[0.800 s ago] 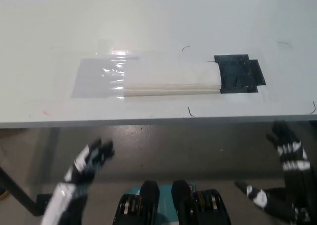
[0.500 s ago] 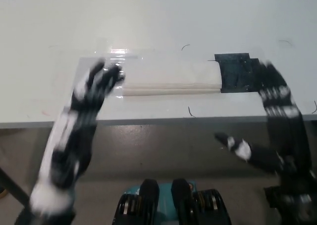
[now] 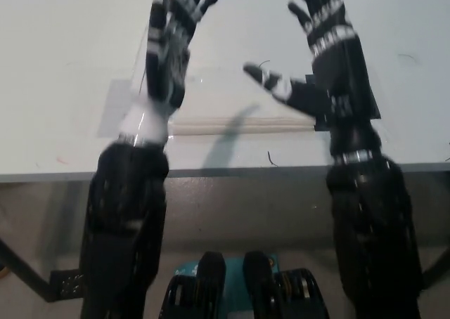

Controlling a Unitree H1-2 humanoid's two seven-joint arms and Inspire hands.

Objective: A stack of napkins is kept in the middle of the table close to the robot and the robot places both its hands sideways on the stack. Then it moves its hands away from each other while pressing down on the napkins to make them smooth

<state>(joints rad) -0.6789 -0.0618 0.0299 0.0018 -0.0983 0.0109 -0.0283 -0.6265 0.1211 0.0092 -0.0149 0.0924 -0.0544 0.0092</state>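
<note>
Black patch point(image 3: 318, 126) on white table point(image 3: 70, 38)

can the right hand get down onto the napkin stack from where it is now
Probably yes. The right hand is open above the table, beside the napkin stack, with nothing between them. The left hand, also open, is over the stack's other end.

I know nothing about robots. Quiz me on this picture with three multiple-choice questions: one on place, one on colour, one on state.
1. Where does the napkin stack lie?
A. near the table's front edge, between the arms
B. at the far back edge
C. on the floor

2. What colour is the patch at the stack's right end?
A. red
B. black
C. yellow

3. How are the left hand and right hand?
A. holding napkins
B. shut fists
C. open, fingers spread

Answers: 1 A, the stack sits just above the edge; 2 B, dark tape shows; 3 C, both are empty.
</note>
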